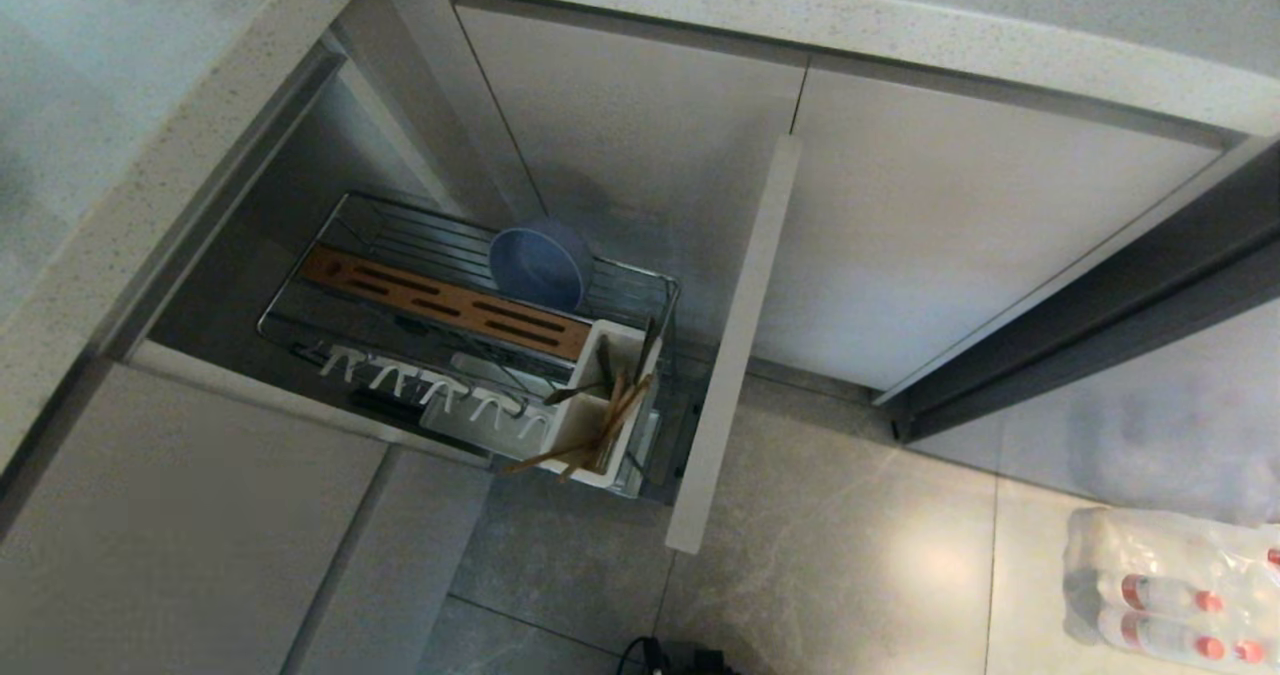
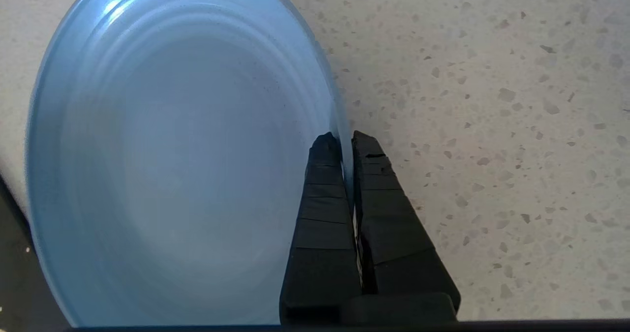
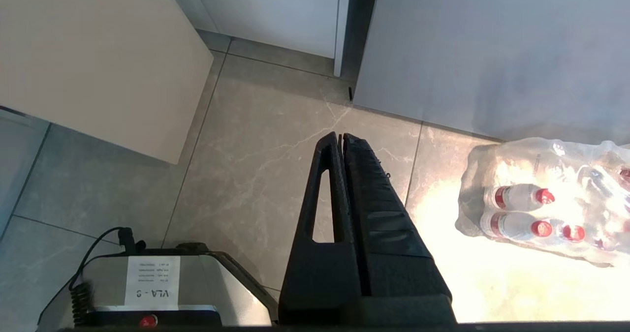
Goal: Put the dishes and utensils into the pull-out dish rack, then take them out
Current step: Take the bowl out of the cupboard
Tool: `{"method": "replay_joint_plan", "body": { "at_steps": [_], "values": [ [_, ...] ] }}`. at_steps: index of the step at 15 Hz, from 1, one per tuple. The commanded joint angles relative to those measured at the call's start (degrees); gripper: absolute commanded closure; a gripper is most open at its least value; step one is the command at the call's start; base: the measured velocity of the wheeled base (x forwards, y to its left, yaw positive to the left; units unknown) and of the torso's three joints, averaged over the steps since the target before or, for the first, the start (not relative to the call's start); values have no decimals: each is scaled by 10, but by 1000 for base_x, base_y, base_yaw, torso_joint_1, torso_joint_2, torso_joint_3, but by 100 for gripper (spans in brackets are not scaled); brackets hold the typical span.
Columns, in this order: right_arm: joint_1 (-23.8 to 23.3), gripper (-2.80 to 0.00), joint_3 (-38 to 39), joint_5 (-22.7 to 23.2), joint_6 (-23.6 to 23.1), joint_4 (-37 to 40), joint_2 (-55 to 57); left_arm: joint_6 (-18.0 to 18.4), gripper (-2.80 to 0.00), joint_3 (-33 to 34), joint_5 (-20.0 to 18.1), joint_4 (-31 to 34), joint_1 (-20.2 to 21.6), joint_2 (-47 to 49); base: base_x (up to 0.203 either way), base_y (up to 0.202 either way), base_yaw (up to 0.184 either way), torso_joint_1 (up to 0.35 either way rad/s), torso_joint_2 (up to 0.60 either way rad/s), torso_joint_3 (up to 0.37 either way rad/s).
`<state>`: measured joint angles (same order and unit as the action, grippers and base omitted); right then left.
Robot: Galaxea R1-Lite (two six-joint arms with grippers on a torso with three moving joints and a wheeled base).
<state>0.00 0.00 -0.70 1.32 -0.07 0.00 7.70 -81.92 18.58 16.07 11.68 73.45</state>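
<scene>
My left gripper (image 2: 343, 136) is shut on the rim of the dusty-blue plate (image 2: 177, 165), which is face up over the speckled countertop (image 2: 492, 125). Neither arm shows in the head view. There, the pull-out dish rack (image 1: 350, 210) stands drawn out of the cabinet. The blue bowl (image 1: 540, 263) stands on its side in the rack's wires, behind the brown slotted strip (image 1: 445, 303). Wooden chopsticks (image 1: 600, 430) and a fork (image 1: 575, 390) lean in the white caddy (image 1: 600, 395). My right gripper (image 3: 342, 135) is shut on nothing and hangs over the floor.
The rack's beige front panel (image 1: 735, 345) juts out over the tiled floor (image 1: 850, 555). A wrapped pack of water bottles (image 1: 1170, 595) lies at the right. White hooks (image 1: 430, 390) line the rack's near side. The robot's base (image 3: 162, 287) sits below the right gripper.
</scene>
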Motion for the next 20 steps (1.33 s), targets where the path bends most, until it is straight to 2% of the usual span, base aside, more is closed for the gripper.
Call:
{"method": "replay_joint_plan", "body": {
  "at_steps": [1, 8, 9, 17, 20],
  "values": [
    [0, 0, 0, 0, 0, 0, 1, 0, 0, 1, 1, 1, 0, 2, 0, 0, 0, 0, 0, 0],
    [0, 0, 0, 0, 0, 0, 1, 0, 0, 2, 1, -2, 0, 0, 0, 0, 0, 0, 0, 0],
    [0, 0, 0, 0, 0, 0, 1, 0, -280, 2, 1, -3, 0, -1, 0, 0, 0, 0, 0, 0],
    [0, 0, 0, 0, 0, 0, 1, -3, -280, 4, 3, -6, -2, -47, 0, 0, 0, 0, 0, 0],
    [0, 0, 0, 0, 1, 0, 1, -15, -280, 4, 2, -8, -9, -74, 0, 0, 0, 0, 0, 0]
  ]
}}
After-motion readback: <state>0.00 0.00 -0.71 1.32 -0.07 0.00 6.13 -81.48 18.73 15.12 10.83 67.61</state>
